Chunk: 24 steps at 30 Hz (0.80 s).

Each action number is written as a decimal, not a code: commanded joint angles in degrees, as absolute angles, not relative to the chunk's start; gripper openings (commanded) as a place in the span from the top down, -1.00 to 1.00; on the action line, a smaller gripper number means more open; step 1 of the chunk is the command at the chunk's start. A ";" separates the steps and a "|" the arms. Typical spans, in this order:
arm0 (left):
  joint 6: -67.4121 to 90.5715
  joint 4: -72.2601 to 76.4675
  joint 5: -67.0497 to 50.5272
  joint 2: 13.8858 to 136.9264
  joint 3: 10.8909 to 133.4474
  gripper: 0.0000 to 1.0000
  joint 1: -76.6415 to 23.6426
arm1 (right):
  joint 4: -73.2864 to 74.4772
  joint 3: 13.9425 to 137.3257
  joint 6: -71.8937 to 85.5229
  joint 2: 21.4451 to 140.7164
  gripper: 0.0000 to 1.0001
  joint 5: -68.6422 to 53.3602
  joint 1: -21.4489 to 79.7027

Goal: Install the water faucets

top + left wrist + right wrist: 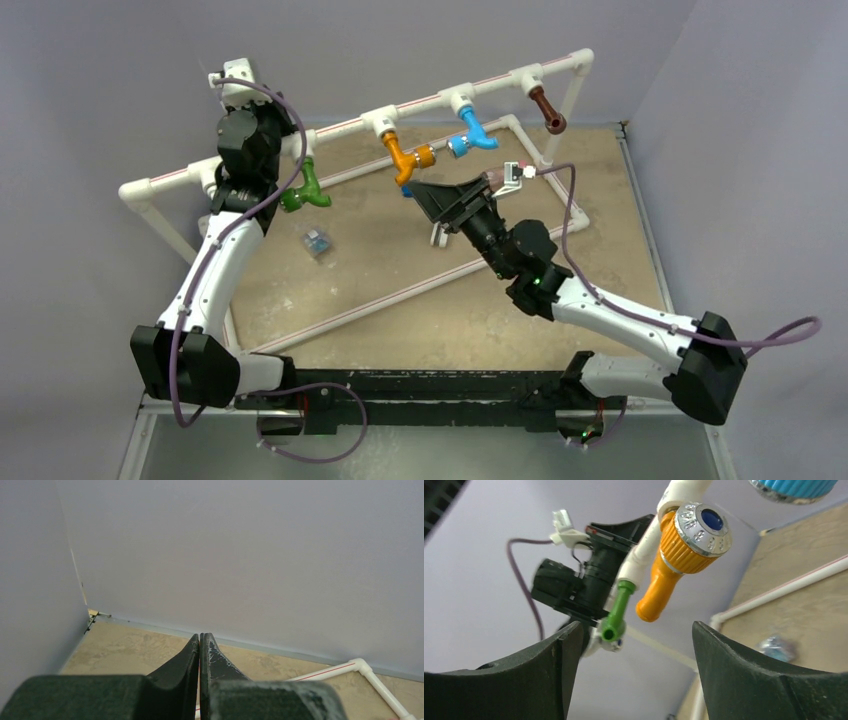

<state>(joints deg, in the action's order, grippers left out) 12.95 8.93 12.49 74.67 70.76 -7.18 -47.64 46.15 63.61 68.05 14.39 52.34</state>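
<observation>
The tan desk carries a white pipe frame, its raised rail running from 9 toward 1 o'clock. The left claw is clenched on nothing near the rail at 10. The right claw is spread wide just below the orange faucet. All four taps hang from the rail: green faucet at 10, orange at 12, blue faucet beside it, brown faucet at 1.

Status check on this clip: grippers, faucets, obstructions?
Left gripper shut, empty. Right gripper open, facing orange faucet. Green faucet, blue faucet, brown faucet also on the pipe rail. Clear piece on table, apart from both arms.
</observation>
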 commanded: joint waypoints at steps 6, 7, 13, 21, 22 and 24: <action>12.65 -4.85 10.20 78.53 66.19 1.00 -7.47 | -25.57 56.95 28.92 60.91 -0.64 11.59 51.84; 12.66 -4.82 10.20 78.57 66.18 1.00 -7.47 | -23.71 58.18 24.24 60.27 -0.66 12.45 51.85; 12.66 -4.80 10.02 78.57 66.27 1.00 -7.47 | -16.63 65.46 -8.64 57.59 -0.68 12.90 51.81; 12.74 -4.82 9.92 78.74 66.27 1.00 -7.47 | -4.88 70.82 -39.38 58.86 -0.69 4.50 52.23; 12.67 -4.79 10.00 78.77 66.27 1.00 -7.47 | -4.32 70.80 -42.20 59.09 -0.69 4.86 52.45; 12.66 -4.78 9.95 78.76 66.27 1.00 -7.47 | -1.94 71.27 -47.94 60.54 -0.69 6.85 53.16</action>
